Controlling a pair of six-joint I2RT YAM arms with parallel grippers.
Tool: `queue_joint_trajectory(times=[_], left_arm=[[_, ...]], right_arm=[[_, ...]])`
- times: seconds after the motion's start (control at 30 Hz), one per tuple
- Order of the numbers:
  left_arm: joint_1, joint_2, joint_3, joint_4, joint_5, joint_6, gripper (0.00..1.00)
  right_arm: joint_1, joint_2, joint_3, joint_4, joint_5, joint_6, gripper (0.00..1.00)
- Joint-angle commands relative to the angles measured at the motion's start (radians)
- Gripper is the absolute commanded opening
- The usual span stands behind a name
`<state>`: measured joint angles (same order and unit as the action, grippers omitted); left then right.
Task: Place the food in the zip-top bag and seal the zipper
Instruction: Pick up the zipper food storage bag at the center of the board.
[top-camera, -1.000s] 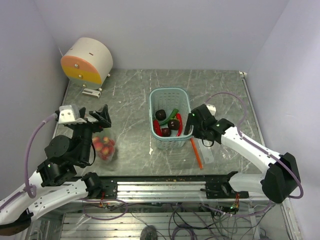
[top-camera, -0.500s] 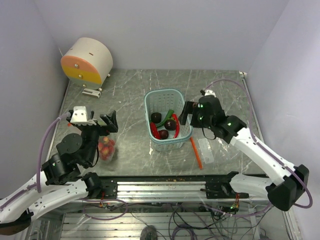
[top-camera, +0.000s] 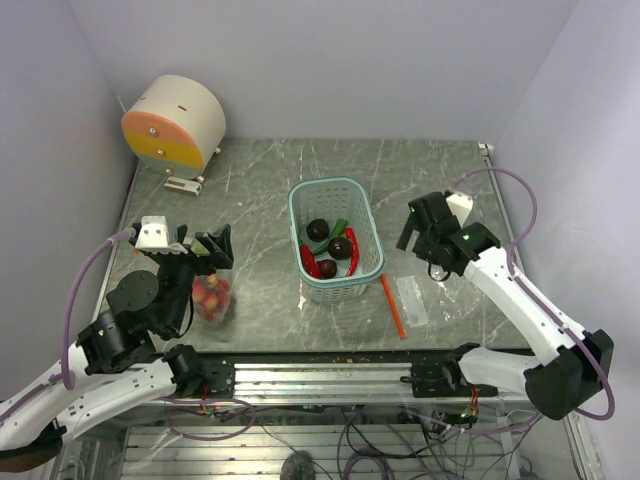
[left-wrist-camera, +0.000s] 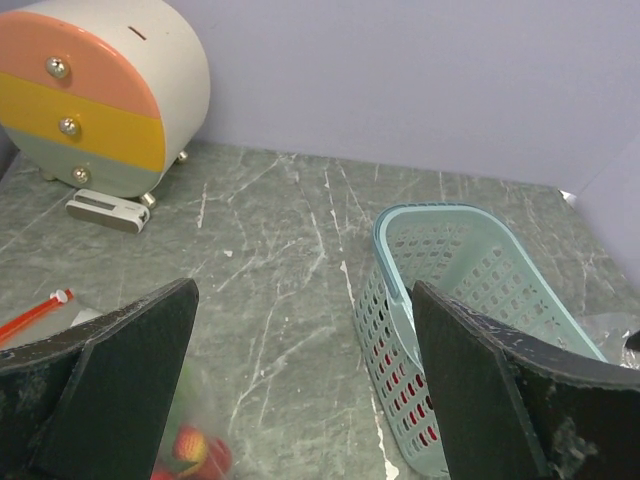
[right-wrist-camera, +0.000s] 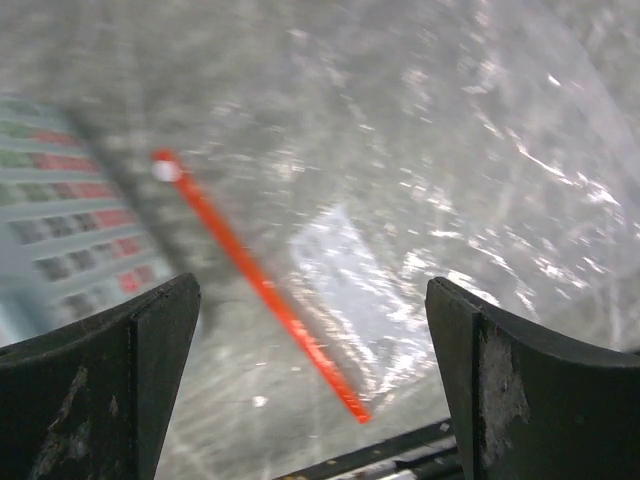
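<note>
- Left gripper (left-wrist-camera: 300, 300) and right gripper (right-wrist-camera: 312, 300) both gape wide, empty.
- Flat zip-top bag (top-camera: 412, 300) sits near the front edge of the table (top-camera: 260, 190): your pinch at the zipper (top-camera: 392, 305) may shove it off.

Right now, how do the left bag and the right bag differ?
The left bag holds red toy fruit and bulges; the right bag lies flat and looks empty. The right bag lies beside the basket; the left bag lies apart from it. Both are clear plastic.
</note>
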<state>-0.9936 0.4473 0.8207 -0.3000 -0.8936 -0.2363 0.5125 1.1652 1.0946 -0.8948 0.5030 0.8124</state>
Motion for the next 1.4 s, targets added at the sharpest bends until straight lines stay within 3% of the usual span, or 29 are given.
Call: queue_joint_trajectory(times=[0.0, 0.17, 0.47, 0.57, 0.93, 1.13, 1.23, 1.37], left_arm=[[0.005, -0.007, -0.001, -0.016, 0.051, -0.011, 1.00], [0.006, -0.018, 0.004, -0.044, 0.047, -0.021, 1.00], [0.005, -0.046, -0.019, -0.043, 0.037, -0.030, 1.00], [0.005, -0.041, -0.011, -0.052, 0.039, -0.028, 1.00], [0.004, -0.019, 0.006, -0.070, 0.048, -0.012, 0.99], [0.005, -0.010, 0.015, -0.081, 0.050, -0.016, 0.99], [0.004, -0.010, 0.019, -0.087, 0.052, -0.020, 0.98], [0.005, -0.015, 0.021, -0.099, 0.052, -0.030, 0.98]], right_arm=[[-0.086, -0.006, -0.123, -0.042, 0.010, 0.023, 0.94], [-0.073, -0.011, -0.235, 0.029, -0.142, 0.003, 0.90], [0.150, 0.098, -0.296, 0.173, -0.216, -0.009, 0.87], [0.150, 0.133, -0.321, 0.203, -0.208, -0.009, 0.81], [0.071, 0.216, -0.398, 0.309, -0.214, -0.036, 0.77], [0.036, 0.230, -0.455, 0.364, -0.236, -0.028, 0.62], [0.034, 0.217, -0.468, 0.357, -0.205, -0.018, 0.48], [0.032, 0.175, -0.471, 0.326, -0.159, -0.007, 0.21]])
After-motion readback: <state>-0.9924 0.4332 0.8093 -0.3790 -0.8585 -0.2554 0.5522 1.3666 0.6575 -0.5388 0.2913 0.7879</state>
